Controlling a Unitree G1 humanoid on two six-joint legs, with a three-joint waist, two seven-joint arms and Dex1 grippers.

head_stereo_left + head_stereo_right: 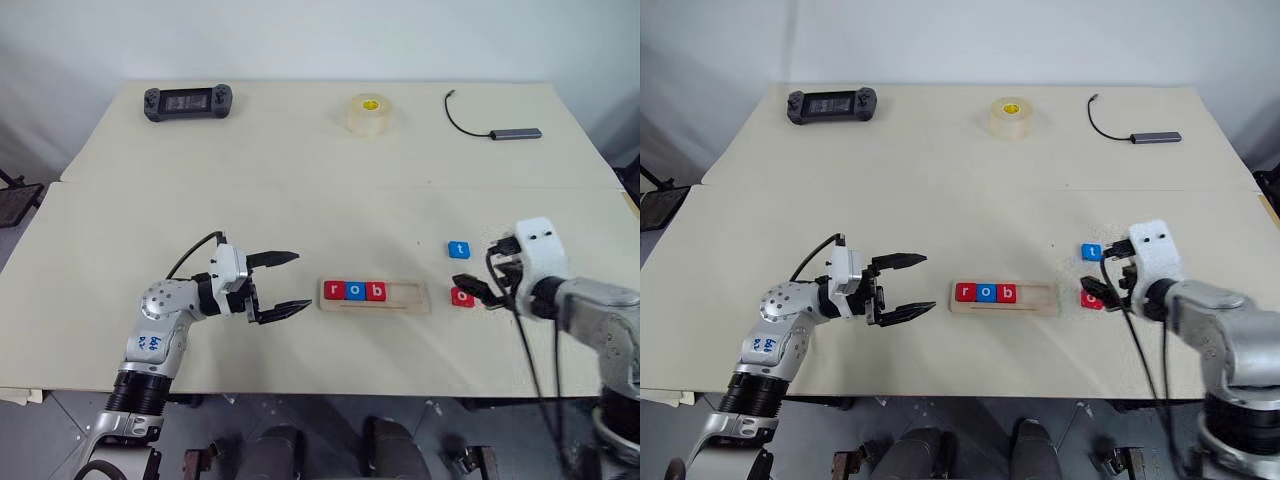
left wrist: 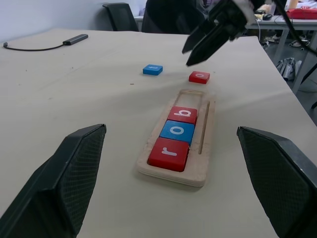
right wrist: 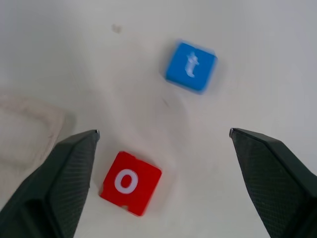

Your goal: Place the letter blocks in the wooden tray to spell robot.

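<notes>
The right gripper (image 1: 487, 291) partly hides the red o block (image 1: 462, 297).

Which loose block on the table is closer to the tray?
The red o block, lying just past the tray's empty end. The blue t block lies farther back on the table.

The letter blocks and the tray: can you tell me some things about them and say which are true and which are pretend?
1. The wooden tray holds three blocks, r, o, b. True.
2. The blue t block sits in the tray. False: it lies on the table, beyond the tray's empty end.
3. The red o block lies on the table. True.
4. The right gripper squeezes a block. False: its fingers are open, empty.
</notes>
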